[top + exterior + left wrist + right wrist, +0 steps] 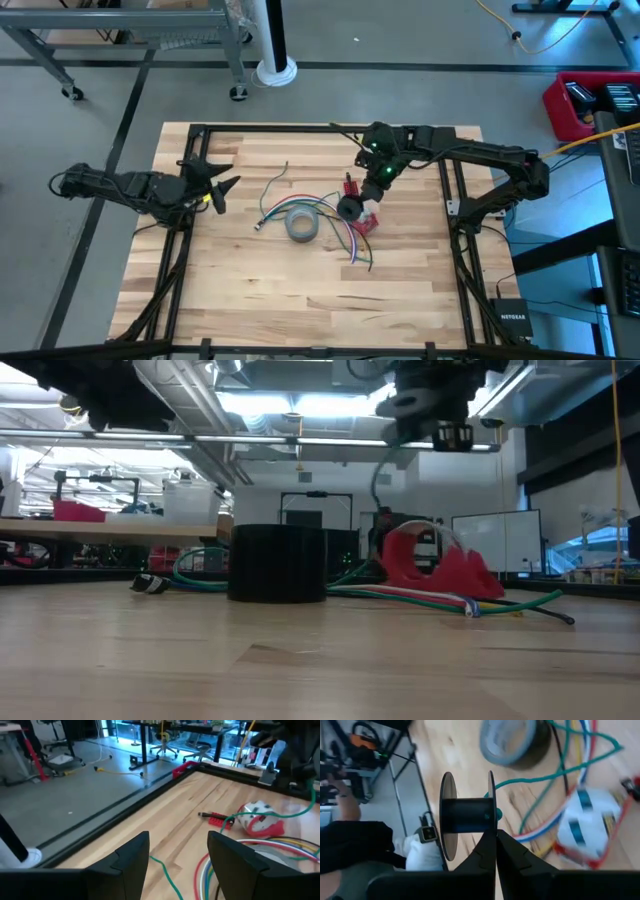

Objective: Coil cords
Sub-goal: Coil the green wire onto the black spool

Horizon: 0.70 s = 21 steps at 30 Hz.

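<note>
The right pincer, fingers pressed together, grips one flange of a small black plastic spool above the table's middle. Beneath lie the loose green, red and blue cords beside a grey tape roll. The left pincer gapes released near the left edge.

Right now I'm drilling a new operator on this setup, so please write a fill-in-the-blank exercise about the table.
1. The left gripper, at the table's left edge, stands ___.
2. The right gripper is shut on a black ___.
3. The cords lie around a ___ tape roll.
Missing words: open; spool; grey.
</note>
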### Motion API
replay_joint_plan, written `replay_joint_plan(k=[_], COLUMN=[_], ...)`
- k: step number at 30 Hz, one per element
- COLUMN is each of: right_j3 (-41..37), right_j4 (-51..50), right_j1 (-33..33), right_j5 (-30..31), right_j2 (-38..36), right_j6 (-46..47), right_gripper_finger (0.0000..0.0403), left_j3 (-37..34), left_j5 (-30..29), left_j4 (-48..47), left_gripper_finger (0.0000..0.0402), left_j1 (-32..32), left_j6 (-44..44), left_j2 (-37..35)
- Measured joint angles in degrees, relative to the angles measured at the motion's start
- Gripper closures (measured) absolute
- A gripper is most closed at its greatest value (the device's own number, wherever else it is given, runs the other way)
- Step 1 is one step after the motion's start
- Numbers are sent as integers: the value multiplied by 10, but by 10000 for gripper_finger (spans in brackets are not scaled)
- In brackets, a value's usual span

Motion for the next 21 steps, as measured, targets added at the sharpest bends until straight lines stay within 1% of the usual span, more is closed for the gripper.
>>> replay_joint_plan(k=[3,8,21], right_j3=[0,0,0], right_j4=[22,30,74], right_j1=[0,0,0], right_j5=[0,0,0], right_j2=[0,0,0], right_j6=[0,0,0], right_gripper_finger=[400,400,400], left_j3=[0,0,0], left_j5=[0,0,0], left_j4=[-1,-3,-3], left_gripper_finger=[208,208,208], left_j1=[0,0,0], left_j6=[-24,-68,-75], left_j2=[-1,-1,-1])
